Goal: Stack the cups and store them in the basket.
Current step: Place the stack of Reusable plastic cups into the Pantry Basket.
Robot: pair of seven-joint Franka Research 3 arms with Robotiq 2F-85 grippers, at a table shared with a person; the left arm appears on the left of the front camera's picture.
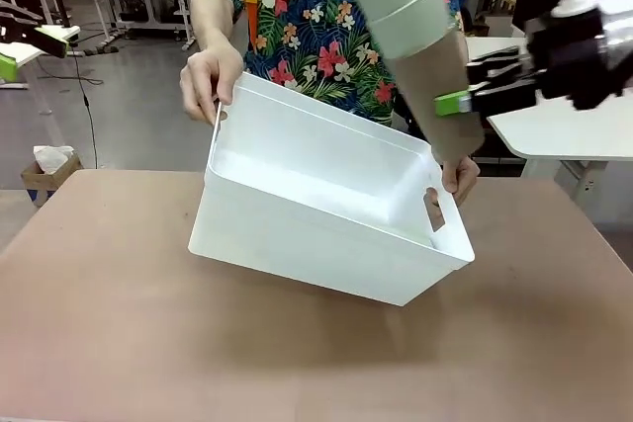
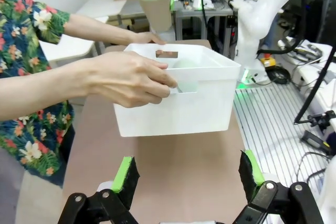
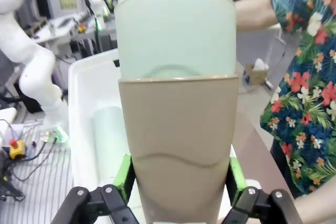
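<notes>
My right gripper (image 1: pixel 465 86) is shut on a tilted stack of cups (image 1: pixel 415 27), held up above the right end of the basket. Its green pads (image 3: pixel 124 177) clamp the taupe-brown outer cup (image 3: pixel 178 145), with mint green cups (image 3: pixel 176 30) nested in it. A person's two hands hold the white basket (image 1: pixel 297 234) by its end handles and tip its opening toward me. One mint green cup (image 3: pixel 110 140) lies inside it. My left gripper (image 2: pixel 189 177) is open and empty, back from the basket (image 2: pixel 210 98), and it sits at the far left edge (image 1: pixel 10 51) in the front view.
The brown table (image 1: pixel 119 323) has free room in front of and left of the basket. The person (image 1: pixel 316 17) stands at the far side. A white table (image 1: pixel 564 130) is behind on the right, and a cardboard box (image 1: pixel 45 170) sits on the floor at left.
</notes>
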